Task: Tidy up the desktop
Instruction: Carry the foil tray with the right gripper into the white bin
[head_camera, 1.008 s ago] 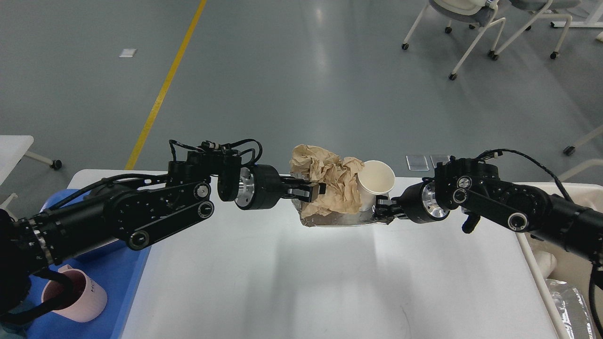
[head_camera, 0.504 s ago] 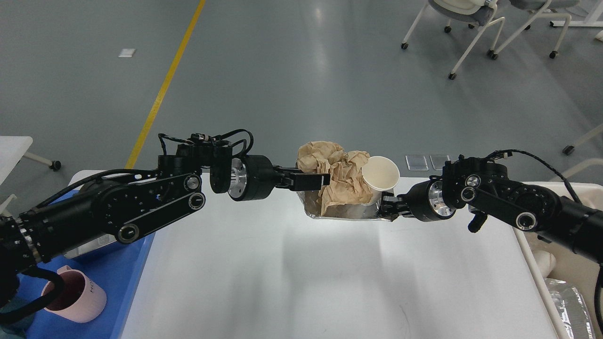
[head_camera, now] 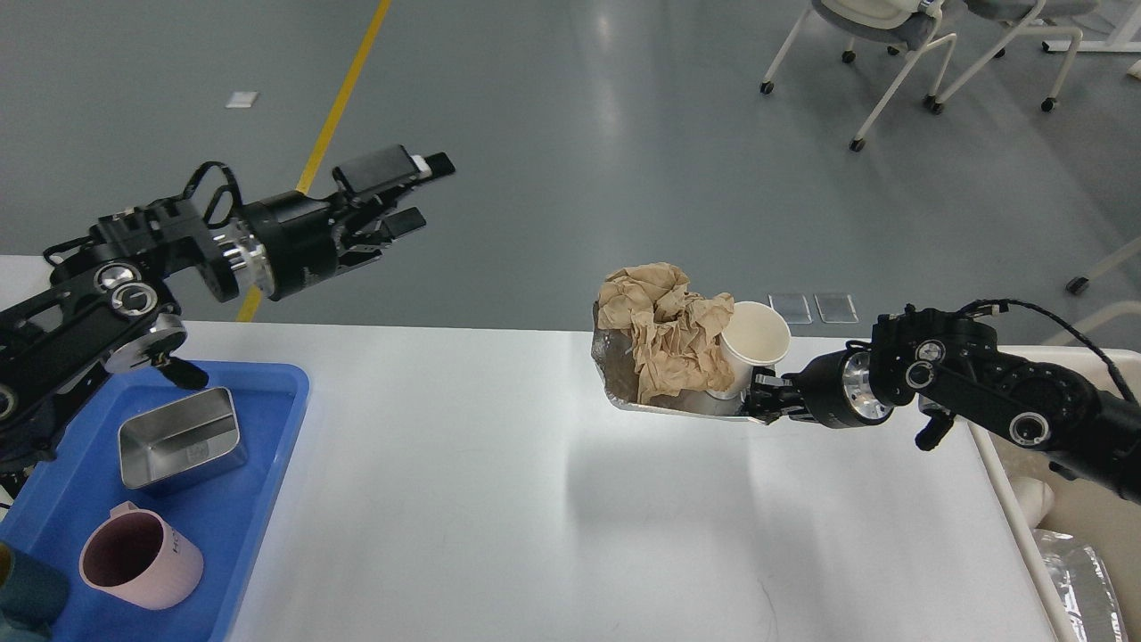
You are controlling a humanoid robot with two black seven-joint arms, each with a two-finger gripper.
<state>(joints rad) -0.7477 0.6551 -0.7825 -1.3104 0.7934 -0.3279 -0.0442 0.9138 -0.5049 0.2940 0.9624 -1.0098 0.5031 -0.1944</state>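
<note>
The white desktop fills the lower middle of the head view. My right gripper is shut on the right edge of a foil tray and holds it above the desktop's far side. The foil tray carries crumpled brown paper and a white paper cup lying tilted. My left gripper is open and empty, raised high above the far left edge, well apart from the foil tray.
A blue plastic tray at the left holds a metal tin and a pink mug. A cream bin with foil inside stands at the right edge. Chairs stand far back.
My left gripper let go of the foil tray, opened and swung up and far to the left. My right gripper moved the foil tray a little to the right and holds it alone.
</note>
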